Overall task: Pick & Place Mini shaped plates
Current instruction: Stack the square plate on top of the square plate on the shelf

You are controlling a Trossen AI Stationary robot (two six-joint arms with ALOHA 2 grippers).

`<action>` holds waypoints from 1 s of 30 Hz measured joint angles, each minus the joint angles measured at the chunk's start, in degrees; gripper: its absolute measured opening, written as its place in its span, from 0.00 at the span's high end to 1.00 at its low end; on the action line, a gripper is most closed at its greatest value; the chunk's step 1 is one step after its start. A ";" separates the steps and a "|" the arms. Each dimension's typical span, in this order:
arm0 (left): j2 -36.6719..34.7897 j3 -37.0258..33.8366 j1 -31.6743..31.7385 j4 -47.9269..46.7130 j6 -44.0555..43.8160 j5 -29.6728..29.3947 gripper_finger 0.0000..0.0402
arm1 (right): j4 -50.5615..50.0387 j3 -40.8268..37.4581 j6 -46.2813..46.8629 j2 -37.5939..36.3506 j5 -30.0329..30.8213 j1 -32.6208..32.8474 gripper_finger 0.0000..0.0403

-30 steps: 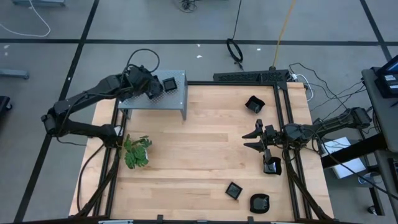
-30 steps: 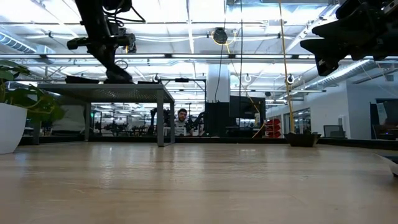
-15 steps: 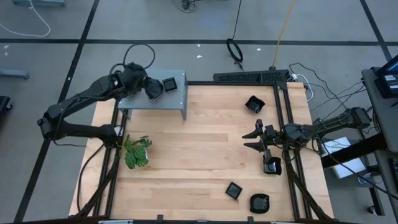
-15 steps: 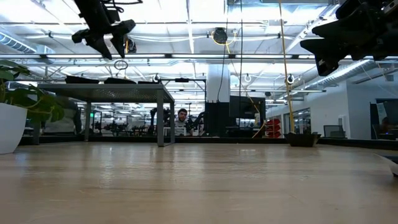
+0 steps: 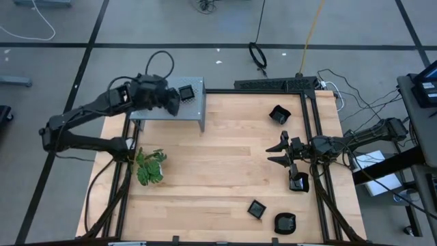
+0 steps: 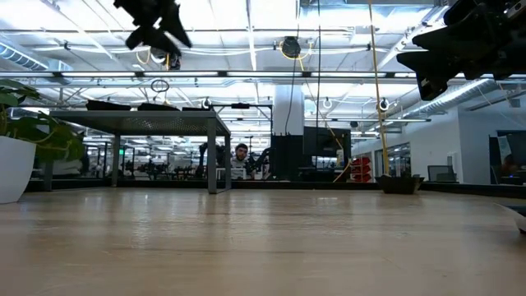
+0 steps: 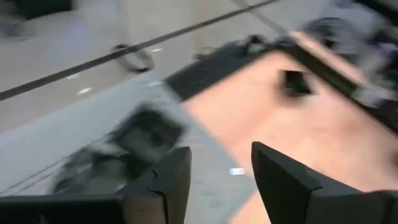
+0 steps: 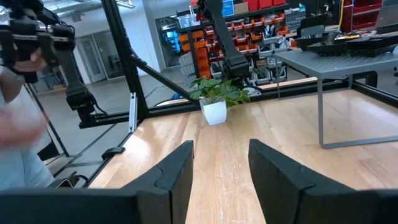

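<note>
Seen from above, the left gripper [image 5: 171, 102] hangs over the grey perforated shelf [image 5: 194, 113] at the table's [image 5: 218, 164] far left corner, fingers apart and empty, just beside a mini shaped plate [image 5: 186, 92] lying on the shelf top; four more black plates sit on the wood: one near the far edge [image 5: 278, 114], one by the right rail [image 5: 298, 182], and two near the front edge [image 5: 256, 209] [image 5: 285, 223]. The right gripper [image 5: 281, 153] waits above the table's right side, fingers spread, nothing held, with a green plant [image 5: 150, 167] well apart at the left. From table height, the left gripper [image 6: 156, 25] is high above the shelf [image 6: 148, 115], where dark plates [image 6: 107, 104] line the top. The left wrist view is blurred; its two fingers [image 7: 171, 180] stand apart with nothing between them, the shelf plate [image 7: 146, 127] beyond. The right wrist view looks past open fingers [image 8: 180, 168] across bare wood to the plant [image 8: 217, 99] and shelf [image 8: 348, 62]. The risk now, as a judgement: the left arm is close enough to the shelved plates that a careless sweep could nudge one off the edge, and glossy shallow dishes may slip from a shallow pinch.
</note>
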 joint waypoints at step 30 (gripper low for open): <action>1.54 0.04 -18.79 8.43 -18.08 6.32 0.60 | 6.80 0.00 6.32 0.02 0.05 -0.02 0.65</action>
